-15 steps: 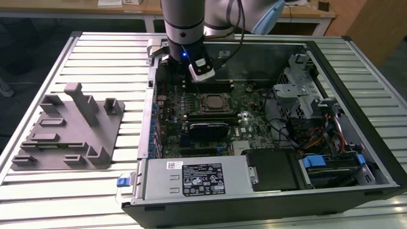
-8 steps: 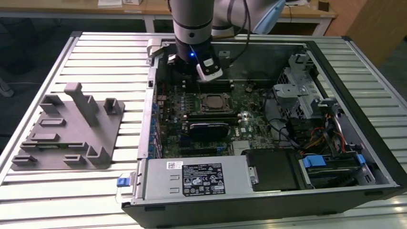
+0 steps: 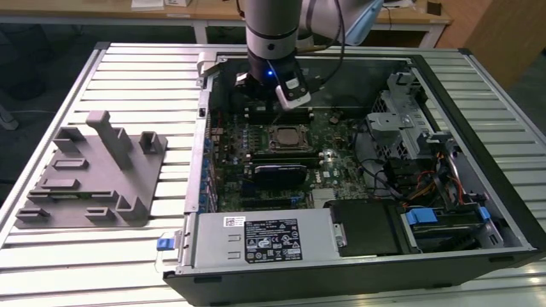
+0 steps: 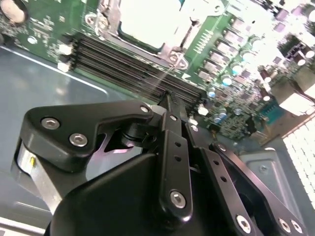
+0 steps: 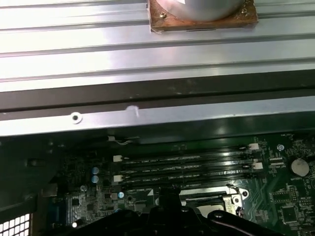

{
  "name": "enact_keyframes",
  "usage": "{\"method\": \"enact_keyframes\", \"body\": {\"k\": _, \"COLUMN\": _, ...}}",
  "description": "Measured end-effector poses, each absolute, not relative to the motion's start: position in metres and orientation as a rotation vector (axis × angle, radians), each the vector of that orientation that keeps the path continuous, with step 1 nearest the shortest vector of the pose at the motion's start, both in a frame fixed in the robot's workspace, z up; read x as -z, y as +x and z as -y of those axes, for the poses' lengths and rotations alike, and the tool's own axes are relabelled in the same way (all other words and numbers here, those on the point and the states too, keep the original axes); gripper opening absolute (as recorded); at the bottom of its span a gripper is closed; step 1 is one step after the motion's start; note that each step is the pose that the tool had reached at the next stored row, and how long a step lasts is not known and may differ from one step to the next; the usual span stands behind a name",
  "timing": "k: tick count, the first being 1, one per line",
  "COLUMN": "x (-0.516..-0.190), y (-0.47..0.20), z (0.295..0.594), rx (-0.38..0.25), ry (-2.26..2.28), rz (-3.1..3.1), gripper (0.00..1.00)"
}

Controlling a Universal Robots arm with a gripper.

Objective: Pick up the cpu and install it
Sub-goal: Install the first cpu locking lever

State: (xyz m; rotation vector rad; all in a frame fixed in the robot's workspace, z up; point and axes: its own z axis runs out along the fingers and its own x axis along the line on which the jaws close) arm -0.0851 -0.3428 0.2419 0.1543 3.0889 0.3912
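- The gripper hangs inside the open computer case, near its far wall, over the memory slots.
- Its jaws are clenched.
- The cpu sits in the motherboard socket, just beside the gripper.

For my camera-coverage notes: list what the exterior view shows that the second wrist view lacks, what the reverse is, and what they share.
Exterior view alone: the whole open computer case, the grey fixture block on the slatted table, and the power supply. Second wrist view alone: the gripper linkage close up. Both: the cpu seated in its socket, on the green motherboard.
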Motion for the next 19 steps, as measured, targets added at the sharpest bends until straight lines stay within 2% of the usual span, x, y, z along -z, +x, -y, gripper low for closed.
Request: {"method": "enact_keyframes", "body": {"k": 19, "x": -0.2389, "y": -0.0815, "z": 0.3429, "rx": -0.364, "ry": 0.188, "rz": -3.015, "gripper": 0.11}}
